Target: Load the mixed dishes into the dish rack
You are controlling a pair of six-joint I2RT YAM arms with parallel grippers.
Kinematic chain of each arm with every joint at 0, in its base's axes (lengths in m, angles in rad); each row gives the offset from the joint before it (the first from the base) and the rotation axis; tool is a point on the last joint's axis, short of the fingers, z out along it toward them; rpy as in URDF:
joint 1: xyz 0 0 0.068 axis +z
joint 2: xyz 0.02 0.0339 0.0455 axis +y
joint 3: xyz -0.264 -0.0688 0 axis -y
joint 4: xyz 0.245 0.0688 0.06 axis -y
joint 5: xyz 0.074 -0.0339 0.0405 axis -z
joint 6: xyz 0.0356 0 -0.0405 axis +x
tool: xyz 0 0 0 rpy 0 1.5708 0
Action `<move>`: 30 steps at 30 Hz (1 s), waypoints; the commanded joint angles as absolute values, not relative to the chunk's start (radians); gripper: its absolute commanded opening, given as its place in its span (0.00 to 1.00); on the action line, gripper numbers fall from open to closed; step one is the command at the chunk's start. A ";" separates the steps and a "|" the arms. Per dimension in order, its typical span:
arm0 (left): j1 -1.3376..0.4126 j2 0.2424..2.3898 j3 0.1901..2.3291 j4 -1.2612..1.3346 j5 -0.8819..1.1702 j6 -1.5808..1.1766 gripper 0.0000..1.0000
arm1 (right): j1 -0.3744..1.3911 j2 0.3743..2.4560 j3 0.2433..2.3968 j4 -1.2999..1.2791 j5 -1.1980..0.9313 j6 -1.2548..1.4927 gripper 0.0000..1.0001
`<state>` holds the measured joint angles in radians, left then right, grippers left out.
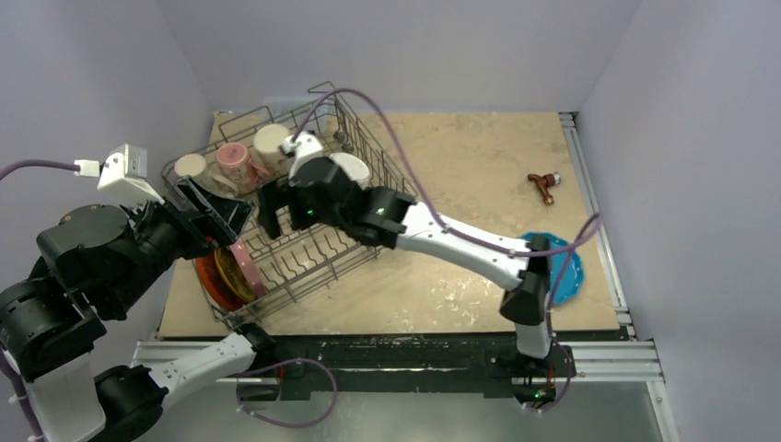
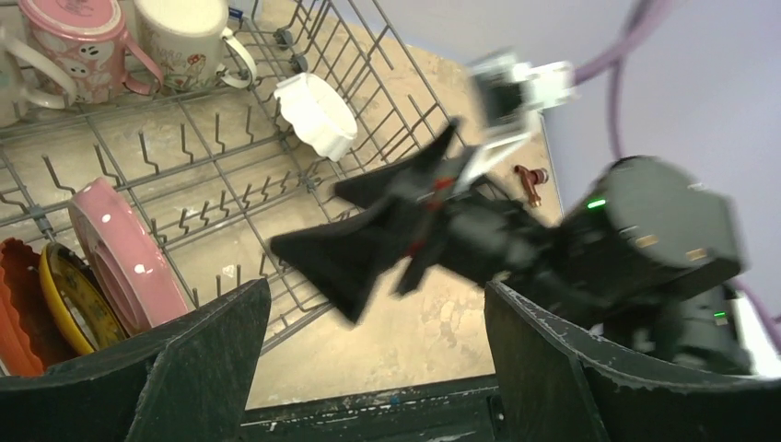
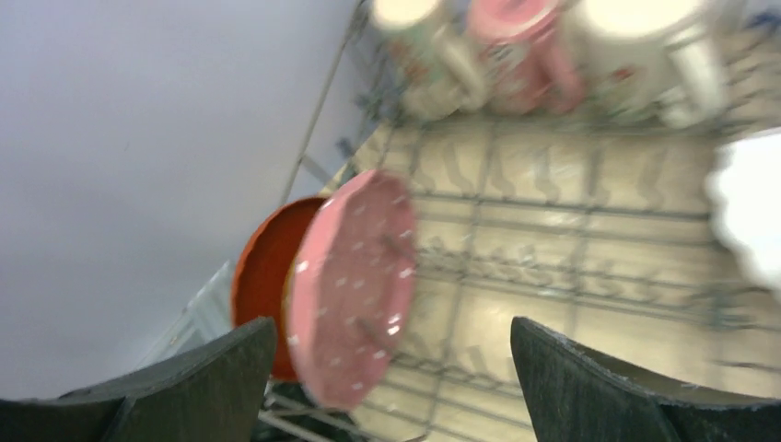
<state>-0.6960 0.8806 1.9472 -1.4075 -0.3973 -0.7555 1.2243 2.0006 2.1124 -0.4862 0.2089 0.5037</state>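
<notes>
The grey wire dish rack [image 1: 372, 140] stands at the left of the table. At its back stand a beige mug [image 1: 191, 166], a pink mug [image 1: 235, 164] and a cream mug [image 1: 272, 143]. A white fluted bowl [image 1: 355, 168] leans at its right side. At the near left end a red-orange plate [image 1: 208, 281] and a pink white-dotted plate [image 1: 248, 267] stand on edge. A blue plate [image 1: 564, 269] lies on the table at the right, partly under the right arm. My right gripper [image 1: 276, 208] is open and empty over the rack [image 3: 553, 276], facing the dotted plate [image 3: 355, 285]. My left gripper [image 1: 219, 210] is open and empty at the rack's left side.
A yellow plate [image 2: 78, 299] stands between the red-orange plate [image 2: 23, 313] and the pink plate [image 2: 124, 258]. A small copper-brown object [image 1: 545, 186] lies on the table at the far right. The two grippers are close together over the rack's left half.
</notes>
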 commanded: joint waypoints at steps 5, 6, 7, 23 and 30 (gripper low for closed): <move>-0.697 0.917 1.912 -1.273 -0.447 -0.726 0.85 | 1.016 1.495 1.680 -0.347 0.475 0.272 0.99; -0.698 0.911 1.886 -1.246 -0.444 -0.723 0.85 | 0.992 1.438 1.617 -0.316 0.507 0.242 0.99; -0.698 0.903 1.851 -1.215 -0.440 -0.721 0.85 | 0.961 1.375 1.550 -0.290 0.538 0.227 0.99; -0.694 1.080 1.768 -0.964 -0.278 -0.696 0.85 | 0.354 1.011 1.077 -0.750 0.527 0.625 0.98; -0.625 1.193 1.840 -0.915 -0.151 -0.622 0.85 | 0.255 1.237 1.075 -0.883 0.307 0.727 0.97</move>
<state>-0.6758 1.1687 1.7699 -0.9936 -0.2554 -0.6735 0.2588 1.1671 1.0424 -0.7773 0.4618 0.6353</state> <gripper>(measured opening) 0.851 0.969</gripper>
